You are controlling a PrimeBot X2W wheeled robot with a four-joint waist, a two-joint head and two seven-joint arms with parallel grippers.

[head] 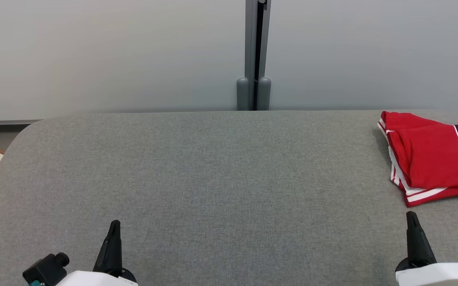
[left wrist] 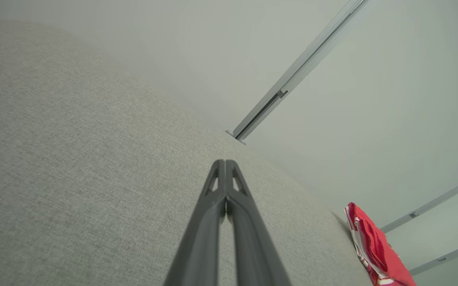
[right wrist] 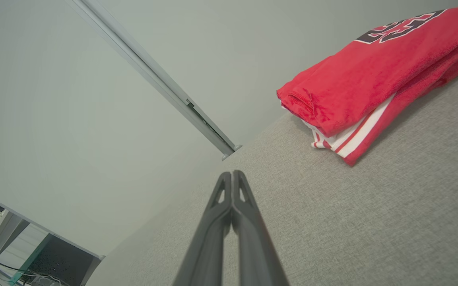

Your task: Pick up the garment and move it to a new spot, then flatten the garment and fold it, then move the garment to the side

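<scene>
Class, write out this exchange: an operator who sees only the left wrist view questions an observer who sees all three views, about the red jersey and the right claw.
Operator: My left claw is shut, and I see just a sliver of the red jersey. How does it lie?
Observer: It is folded, with dark numbers printed on its top face.
Operator: And the right claw?
Observer: The right claw is shut too, short of the jersey's striped near edge and not touching it.
</scene>
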